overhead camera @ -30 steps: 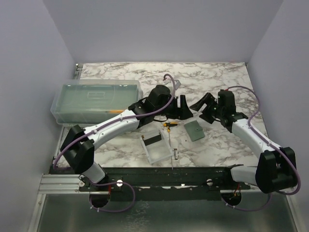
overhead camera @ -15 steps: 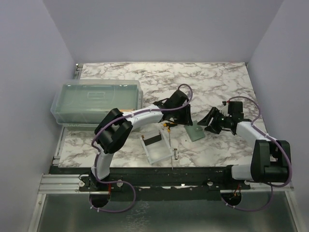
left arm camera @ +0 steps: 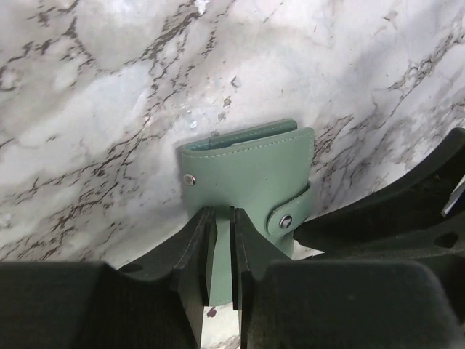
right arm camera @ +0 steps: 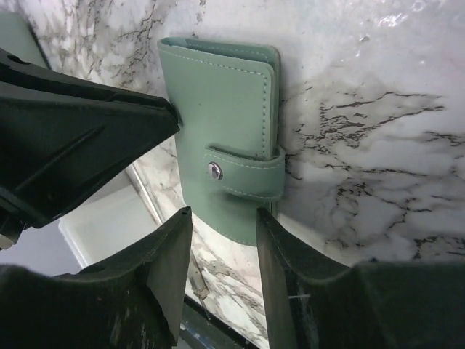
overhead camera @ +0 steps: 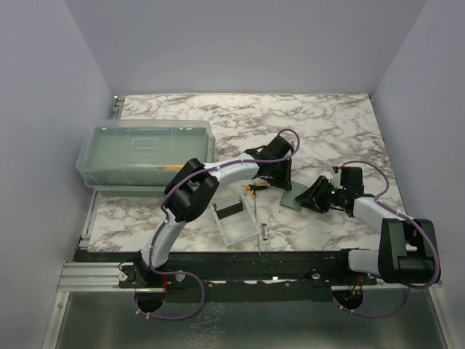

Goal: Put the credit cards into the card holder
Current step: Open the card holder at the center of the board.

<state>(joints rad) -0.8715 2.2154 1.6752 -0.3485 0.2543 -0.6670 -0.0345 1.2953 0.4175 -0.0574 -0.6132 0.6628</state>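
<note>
The sage-green card holder (overhead camera: 293, 197) lies snapped shut on the marble table, right of centre. My left gripper (overhead camera: 281, 180) reaches it from the upper left. In the left wrist view its tips (left arm camera: 224, 215) rest on the holder's cover (left arm camera: 247, 171), jaws nearly together with only a thin slit showing green. My right gripper (overhead camera: 314, 198) comes in from the right. It stands open (right arm camera: 223, 218), its fingers on either side of the holder's (right arm camera: 225, 102) near edge, just below the snap strap (right arm camera: 243, 173). A black credit card (overhead camera: 231, 209) lies in the clear tray (overhead camera: 238, 231).
An orange-handled black tool (overhead camera: 254, 187) lies between the tray and the holder. A large translucent lidded box (overhead camera: 145, 154) stands at the left. A small metal piece (overhead camera: 265, 232) lies by the tray's right side, near the table's front rail.
Both arms have reached in and dropped onto the card holder. The left jaws have gone from wide to almost together. The right jaws have narrowed around the holder's edge.
</note>
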